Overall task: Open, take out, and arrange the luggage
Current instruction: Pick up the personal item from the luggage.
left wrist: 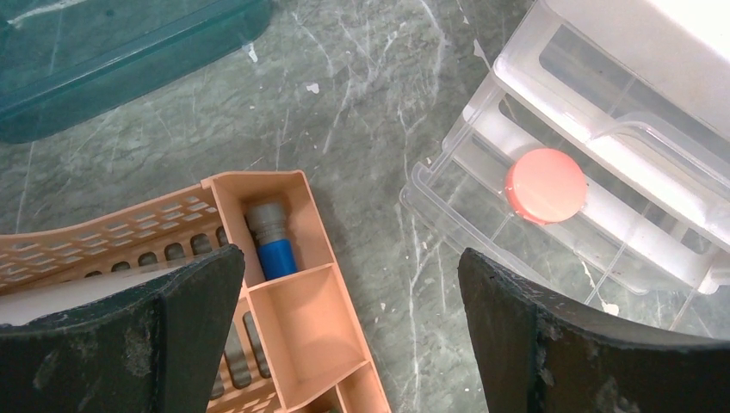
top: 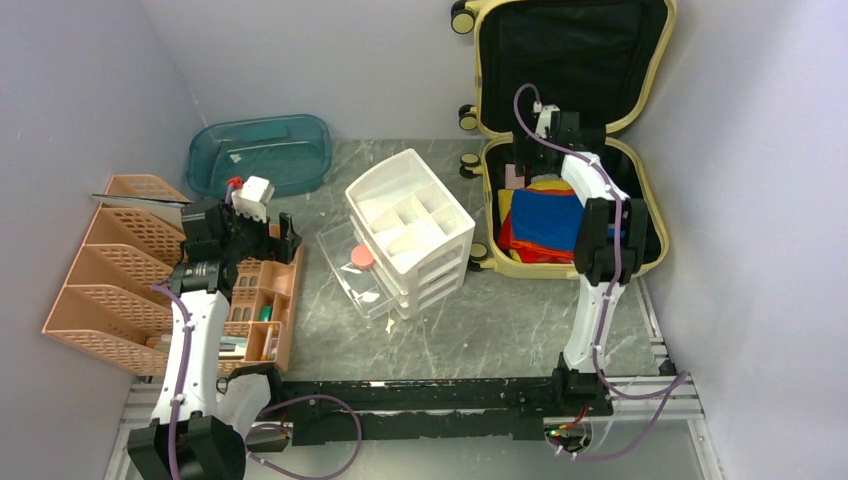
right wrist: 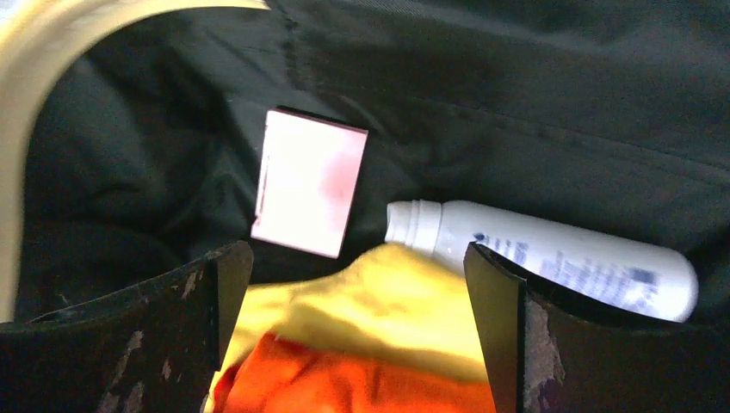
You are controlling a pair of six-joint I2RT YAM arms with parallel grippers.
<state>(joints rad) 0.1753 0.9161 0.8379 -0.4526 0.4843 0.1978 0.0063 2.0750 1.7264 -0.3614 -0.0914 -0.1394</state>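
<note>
**Left to right.** The left gripper [left wrist: 351, 267] is held wide open and empty above a corner of the organiser [top: 120, 270]. The tray [top: 260, 150] lies beyond it and the drawer unit [top: 410, 225] just beside it. A drawer [left wrist: 482, 202] carrying an orange cap [left wrist: 546, 185] is pulled out toward it. Should this arm be swung rightward carelessly, the protruding drawer would probably be struck and dislodged.

The luggage [top: 536, 268] is placed at the far right of the table, by the back wall. It is already opened, with the lid stood upright and the lower shell laid flat. The right gripper [right wrist: 357, 258] is lowered into the shell with its jaws fully apart and nothing gripped. Beneath it are seen a pink card [right wrist: 308, 182], a white bottle [right wrist: 551, 254], and a yellow cloth [right wrist: 405, 310] over an orange cloth [right wrist: 344, 383].

Three faults are judged possible:
- Cloth or loose lining could be pinched along with the intended item.
- The round bottle could be squeezed out of the jaws and rolled aside.
- The upright lid could be tipped onto the arm if the wheeled shell is pushed.

The luggage is shown as a pale yellow hard shell with rounded corners, black fabric lining and small black-and-yellow wheels. Its contents are not yet taken out.
</note>
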